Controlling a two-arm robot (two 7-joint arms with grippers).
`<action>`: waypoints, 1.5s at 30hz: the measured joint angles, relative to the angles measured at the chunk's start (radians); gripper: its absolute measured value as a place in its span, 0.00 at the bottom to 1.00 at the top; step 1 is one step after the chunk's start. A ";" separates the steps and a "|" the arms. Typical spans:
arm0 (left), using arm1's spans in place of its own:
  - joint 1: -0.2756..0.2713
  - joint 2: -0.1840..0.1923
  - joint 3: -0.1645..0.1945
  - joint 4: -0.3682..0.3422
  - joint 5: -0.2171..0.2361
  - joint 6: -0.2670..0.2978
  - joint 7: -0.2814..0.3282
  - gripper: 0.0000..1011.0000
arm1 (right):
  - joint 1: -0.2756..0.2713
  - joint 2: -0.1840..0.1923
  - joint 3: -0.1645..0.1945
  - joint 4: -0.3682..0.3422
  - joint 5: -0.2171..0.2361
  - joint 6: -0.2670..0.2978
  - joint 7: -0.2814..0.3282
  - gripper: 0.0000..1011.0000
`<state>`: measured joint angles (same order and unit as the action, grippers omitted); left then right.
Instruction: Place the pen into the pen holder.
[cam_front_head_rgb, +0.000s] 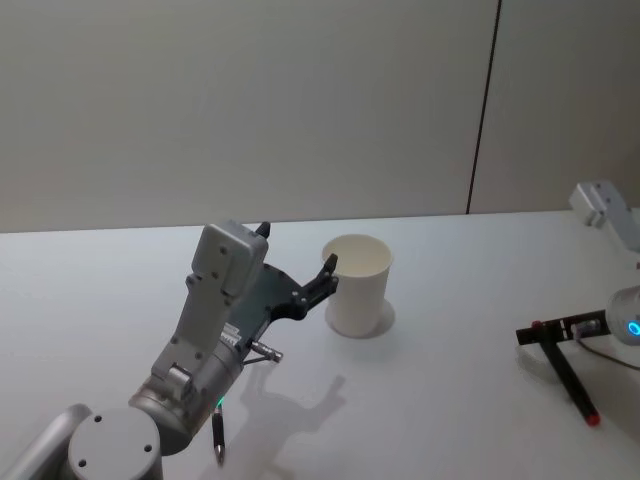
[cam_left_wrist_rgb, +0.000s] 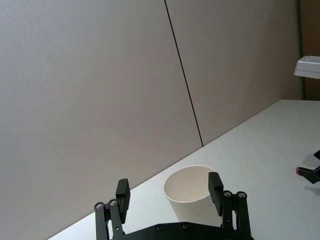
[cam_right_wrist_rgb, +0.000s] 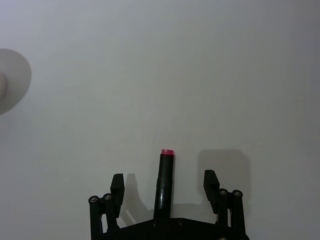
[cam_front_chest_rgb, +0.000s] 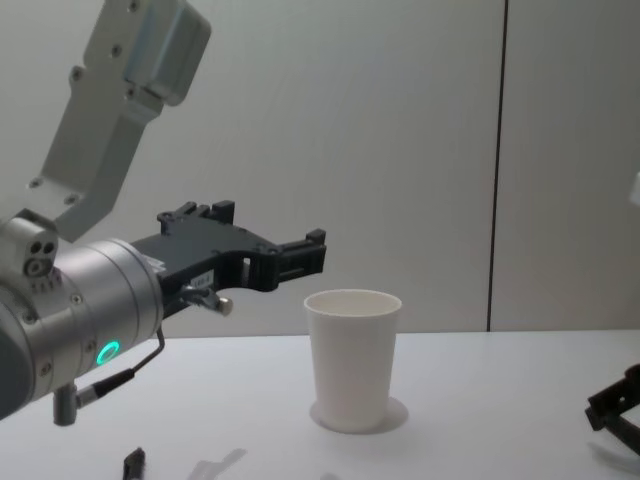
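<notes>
Nearest the head camera is the left arm, rising from the lower left corner. Its left gripper hangs with fingers spread wide and nothing between them, above rim height and just to the left of the pen holder, not touching it. The pen holder stands upright on the white table, mouth up. The pen lies flat on the table well to the right of it. It is black, with a pink end on the far side and a red tip on the near side. Its long axis runs near to far, the far end slanting left toward the pen holder. The right gripper straddles the pen's far part, fingers wide apart on either side and touching neither flank. Bare table lies between pen and pen holder. A second dark pen lies by the left arm's wrist, also running near to far
</notes>
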<state>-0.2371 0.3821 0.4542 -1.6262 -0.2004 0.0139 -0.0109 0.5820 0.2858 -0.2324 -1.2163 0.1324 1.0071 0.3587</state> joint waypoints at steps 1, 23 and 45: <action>0.000 0.000 0.000 0.000 0.000 0.000 0.000 0.99 | 0.002 -0.001 -0.001 0.003 -0.001 -0.002 0.000 0.99; 0.000 0.000 0.000 0.000 0.000 0.000 0.000 0.99 | 0.025 -0.022 -0.018 0.059 -0.034 -0.024 -0.004 0.69; 0.000 0.000 0.000 0.000 0.000 0.000 0.000 0.99 | 0.019 -0.025 -0.019 0.062 -0.047 -0.025 -0.010 0.17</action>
<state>-0.2371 0.3821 0.4542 -1.6262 -0.2003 0.0139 -0.0109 0.6009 0.2606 -0.2511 -1.1548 0.0852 0.9822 0.3491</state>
